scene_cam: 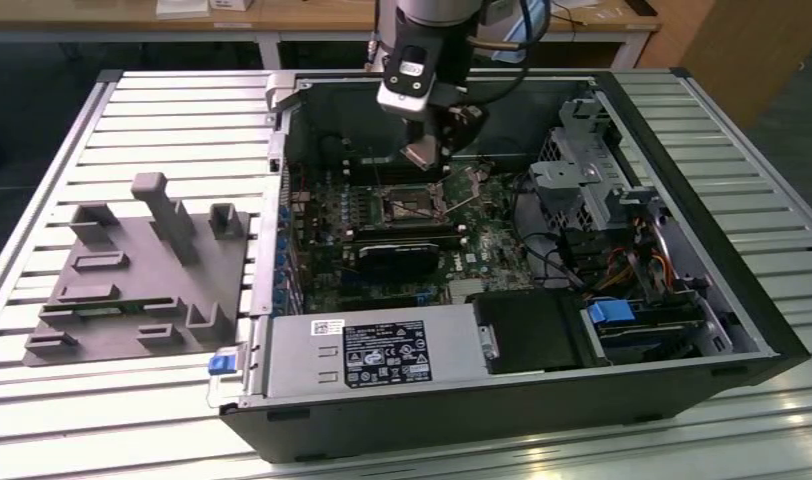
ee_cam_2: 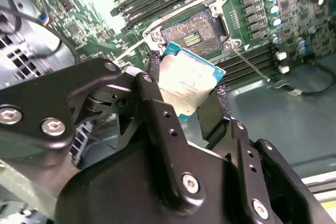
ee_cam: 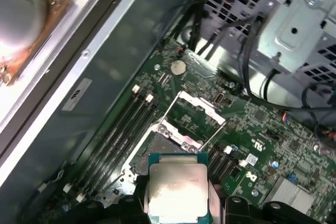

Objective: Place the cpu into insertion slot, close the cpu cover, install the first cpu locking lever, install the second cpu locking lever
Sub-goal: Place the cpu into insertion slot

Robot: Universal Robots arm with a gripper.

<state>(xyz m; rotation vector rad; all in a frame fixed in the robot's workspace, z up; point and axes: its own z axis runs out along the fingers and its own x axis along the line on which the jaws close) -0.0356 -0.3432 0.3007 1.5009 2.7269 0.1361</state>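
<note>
Inside the open computer case on the slatted counter, the pincer gripped the cpu by opposite edges, poised close above the bare insertion slot, its cpu cover swung open.

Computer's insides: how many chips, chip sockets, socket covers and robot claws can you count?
cpu: 1
slot: 1
cover: 1
gripper: 1
Total: 4
</note>
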